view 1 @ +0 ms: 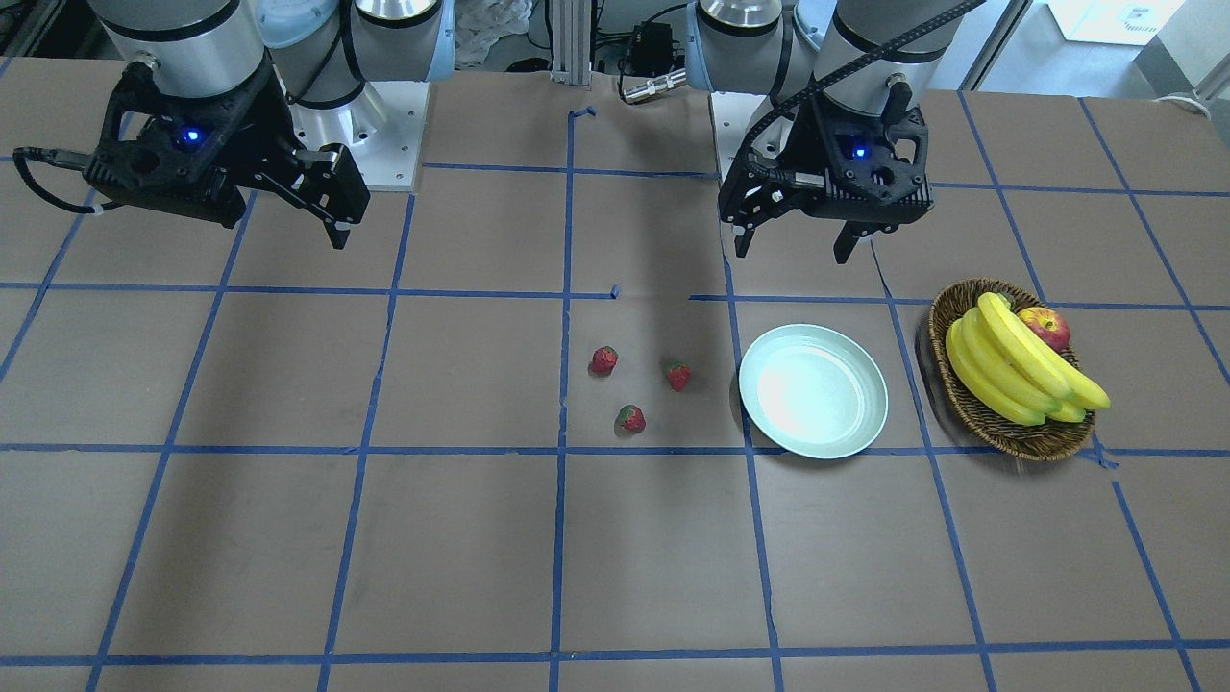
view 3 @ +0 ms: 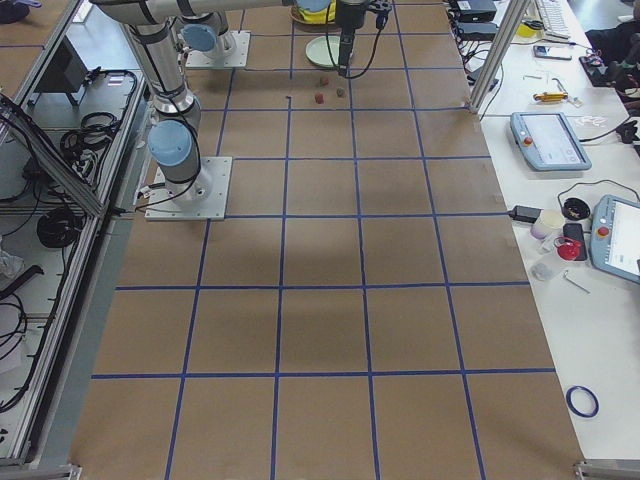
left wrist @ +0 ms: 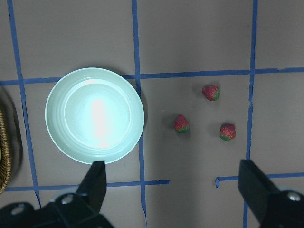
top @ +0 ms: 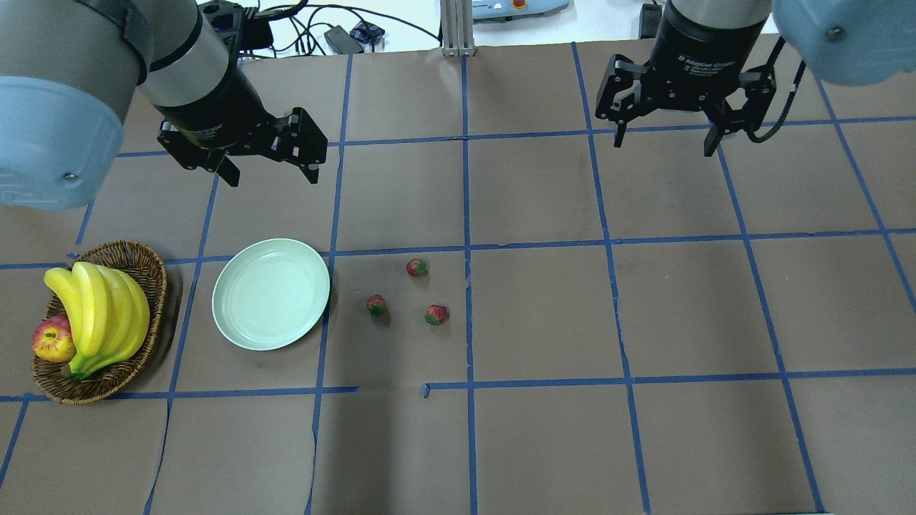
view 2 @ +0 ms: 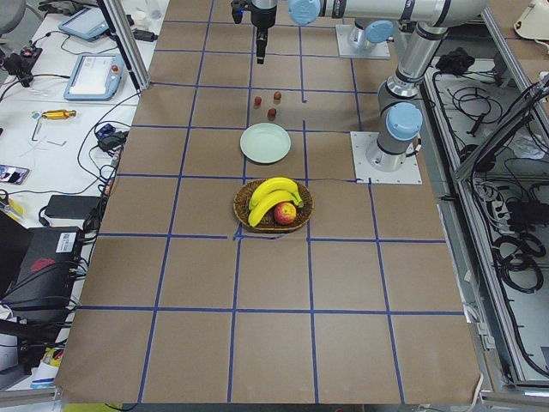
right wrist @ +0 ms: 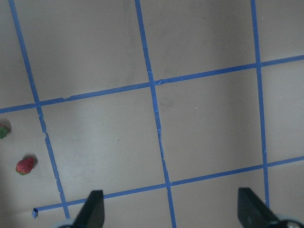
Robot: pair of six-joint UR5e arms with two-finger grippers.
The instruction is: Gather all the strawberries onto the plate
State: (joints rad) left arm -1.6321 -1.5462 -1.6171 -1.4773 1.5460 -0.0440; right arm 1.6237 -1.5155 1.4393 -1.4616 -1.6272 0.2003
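Three small red strawberries [top: 416,267] [top: 376,305] [top: 436,314] lie loose on the brown table, just right of the pale mint-green plate [top: 270,293], which holds nothing. They also show in the left wrist view [left wrist: 211,92] [left wrist: 181,123] [left wrist: 227,131]. My left gripper [top: 270,172] hangs open and empty above the table, behind the plate. My right gripper [top: 664,143] hangs open and empty far to the right, well away from the strawberries. The right wrist view catches two strawberries [right wrist: 25,166] at its left edge.
A brown wicker basket [top: 136,265] with a bunch of bananas [top: 100,315] and a red-yellow apple [top: 54,340] stands left of the plate. Blue tape lines [top: 466,214] grid the tabletop.
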